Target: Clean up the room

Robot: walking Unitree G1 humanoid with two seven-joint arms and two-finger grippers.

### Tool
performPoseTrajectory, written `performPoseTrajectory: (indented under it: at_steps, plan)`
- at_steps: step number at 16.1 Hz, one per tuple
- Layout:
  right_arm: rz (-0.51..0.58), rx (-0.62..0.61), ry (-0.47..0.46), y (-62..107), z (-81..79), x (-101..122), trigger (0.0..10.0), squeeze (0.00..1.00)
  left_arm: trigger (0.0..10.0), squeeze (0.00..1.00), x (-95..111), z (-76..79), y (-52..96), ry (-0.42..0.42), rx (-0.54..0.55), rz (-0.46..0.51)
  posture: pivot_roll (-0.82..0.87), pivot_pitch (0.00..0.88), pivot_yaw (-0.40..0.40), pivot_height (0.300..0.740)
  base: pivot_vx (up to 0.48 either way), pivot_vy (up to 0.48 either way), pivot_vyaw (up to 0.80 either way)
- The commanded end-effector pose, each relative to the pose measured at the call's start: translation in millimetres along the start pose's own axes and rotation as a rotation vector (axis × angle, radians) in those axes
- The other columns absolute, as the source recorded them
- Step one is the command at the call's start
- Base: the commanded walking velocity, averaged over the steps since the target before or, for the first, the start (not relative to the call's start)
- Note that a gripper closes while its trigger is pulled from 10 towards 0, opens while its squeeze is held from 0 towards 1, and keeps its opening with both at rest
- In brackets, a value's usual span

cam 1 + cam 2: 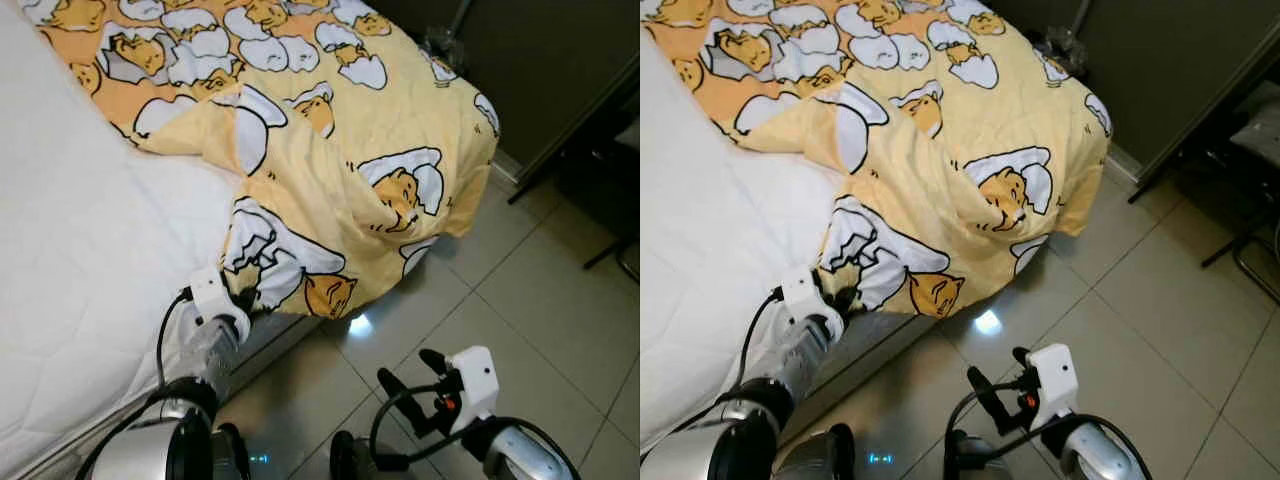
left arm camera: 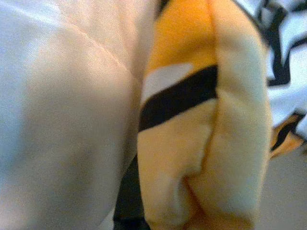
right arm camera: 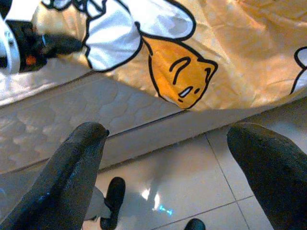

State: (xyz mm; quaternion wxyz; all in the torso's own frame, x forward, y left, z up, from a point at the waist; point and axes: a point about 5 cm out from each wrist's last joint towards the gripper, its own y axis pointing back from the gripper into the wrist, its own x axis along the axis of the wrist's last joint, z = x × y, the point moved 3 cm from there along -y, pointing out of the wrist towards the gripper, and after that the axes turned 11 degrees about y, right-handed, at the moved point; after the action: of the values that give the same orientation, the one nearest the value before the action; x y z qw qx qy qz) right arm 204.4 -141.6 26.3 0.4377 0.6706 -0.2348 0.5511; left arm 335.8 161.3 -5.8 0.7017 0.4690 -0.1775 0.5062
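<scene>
Bed-making step: left gripper [image 1: 243, 300], lower left, pinching quilt [image 1: 330, 170] corner; right gripper [image 1: 410, 375] spread, empty. Next: likely drag quilt across mattress [image 1: 80, 250].

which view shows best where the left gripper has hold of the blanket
The left eye view: the left gripper meets the yellow cartoon-print blanket at its lower edge on the mattress. The left wrist view shows only a blurred fold close up; the right wrist view catches that gripper far off.

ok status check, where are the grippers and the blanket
Left gripper shut on yellow egg-print quilted blanket at its lower edge, by white mattress. Right gripper open, empty, over tiled floor. Nothing in the way.
</scene>
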Motion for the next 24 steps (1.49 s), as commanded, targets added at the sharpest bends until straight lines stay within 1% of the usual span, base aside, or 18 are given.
performPoseTrajectory:
  at_steps: [1, 2, 3, 4, 5, 6, 7, 8, 9, 12, 14, 16, 17, 18, 20, 21, 22, 24]
  plan:
    - [-0.015, -0.012, 0.003, 0.7, 2.1, -5, 10.0, 0.04, 0.0, 0.0, -16, -12.5, 5.5, -0.085, 0.028, -0.054, -0.13, 0.158, -0.109, 0.74, 0.0, 0.0, 0.0]
    - [-0.011, -0.012, 0.003, -1.2, 2.3, -4, 10.0, 0.04, 0.0, 0.0, -17, -12.5, 6.1, -0.127, 0.011, -0.059, -0.13, 0.154, -0.103, 0.74, 0.0, 0.0, 0.0]
    - [-0.002, -0.006, 0.009, -2.8, 2.4, 0, 10.0, 0.04, 0.0, 0.0, -15, -12.9, 7.2, -0.202, -0.022, -0.06, -0.12, 0.149, -0.098, 0.74, 0.0, 0.0, 0.0]
    - [0.01, 0.012, 0.018, -4.1, 1.8, 4, 10.0, 0.04, 0.0, 0.0, -10, -15.8, 9.1, -0.305, -0.065, -0.054, -0.11, 0.141, -0.093, 0.74, 0.0, 0.0, 0.0]
    - [0.022, 0.025, 0.026, -5.8, 2.7, 8, 10.0, 0.04, 0.0, 0.0, -3, -24.8, 12.2, -0.374, -0.088, -0.052, -0.11, 0.133, -0.086, 0.74, 0.0, 0.0, 0.0]
    - [0.026, 0.025, 0.029, -8.0, 4.3, 9, 10.0, 0.04, 0.0, 0.0, 0, -29.2, 13.3, -0.395, -0.088, -0.054, -0.1, 0.126, -0.081, 0.74, 0.0, 0.0, 0.0]
    - [0.031, 0.017, 0.032, -10.3, 7.0, 10, 10.0, 0.04, 0.0, 0.0, 4, -32.5, 15.4, -0.447, -0.106, -0.05, -0.09, 0.121, -0.078, 0.74, 0.0, 0.0, 0.0]
    - [0.038, 0.004, 0.036, -13.0, 10.0, 11, 10.0, 0.04, 0.0, 0.0, 8, -33.5, 17.2, -0.48, -0.129, -0.036, -0.08, 0.112, -0.077, 0.74, 0.0, 0.0, 0.0]
    - [0.041, 0.001, 0.036, -14.2, 10.9, 12, 10.0, 0.04, 0.0, 0.0, 8, -32.5, 18.0, -0.494, -0.147, -0.032, -0.08, 0.111, -0.077, 0.74, 0.0, 0.0, 0.0]
    - [0.058, 0.017, 0.036, -22.7, 9.2, 17, 10.0, 0.04, 0.0, 0.0, 12, -17.8, 25.6, -0.563, -0.344, -0.011, -0.07, 0.092, -0.085, 0.74, 0.0, 0.0, 0.0]
    - [0.056, 0.024, 0.042, -21.9, 12.4, 16, 10.0, 0.04, 0.0, 0.0, 12, -3.7, 33.2, -0.633, -0.508, -0.029, -0.06, 0.087, -0.09, 0.74, 0.0, 0.0, 0.0]
    - [0.055, 0.025, 0.048, -23.0, 16.0, 16, 10.0, 0.04, 0.0, 0.0, 5, 13.4, 38.6, -0.635, -0.644, -0.056, -0.06, 0.082, -0.093, 0.74, 0.0, 0.0, 0.0]
    - [0.055, 0.025, 0.05, -23.5, 16.3, 16, 10.0, 0.04, 0.0, 0.0, 3, 17.0, 39.5, -0.631, -0.668, -0.062, -0.06, 0.079, -0.093, 0.74, 0.0, 0.0, 0.0]
    - [0.056, 0.027, 0.054, -24.3, 17.1, 17, 10.0, 0.04, 0.0, 0.0, -1, 25.7, 41.9, -0.628, -0.725, -0.078, -0.06, 0.076, -0.093, 0.74, 0.0, 0.0, 0.0]
    - [0.06, 0.023, 0.059, -25.4, 20.0, 18, 10.0, 0.04, 0.0, 0.0, -7, 46.6, 50.6, -0.575, -0.871, -0.124, -0.07, 0.069, -0.09, 0.74, 0.0, 0.0, 0.0]
    - [0.06, 0.022, 0.061, -25.6, 21.2, 18, 10.0, 0.04, 0.0, 0.0, -11, 54.1, 55.7, -0.571, -0.935, -0.158, -0.07, 0.068, -0.09, 0.74, 0.0, 0.0, 0.0]
    - [0.06, 0.022, 0.063, -26.0, 22.5, 17, 10.0, 0.04, 0.0, 0.0, -16, 61.6, 62.3, -0.591, -1.008, -0.2, -0.07, 0.064, -0.09, 0.74, 0.0, 0.0, 0.0]
    - [0.059, 0.024, 0.065, -27.5, 23.5, 16, 10.0, 0.04, 0.0, 0.0, -23, 66.4, 68.5, -0.624, -1.078, -0.26, -0.07, 0.061, -0.089, 0.74, 0.0, 0.0, 0.0]
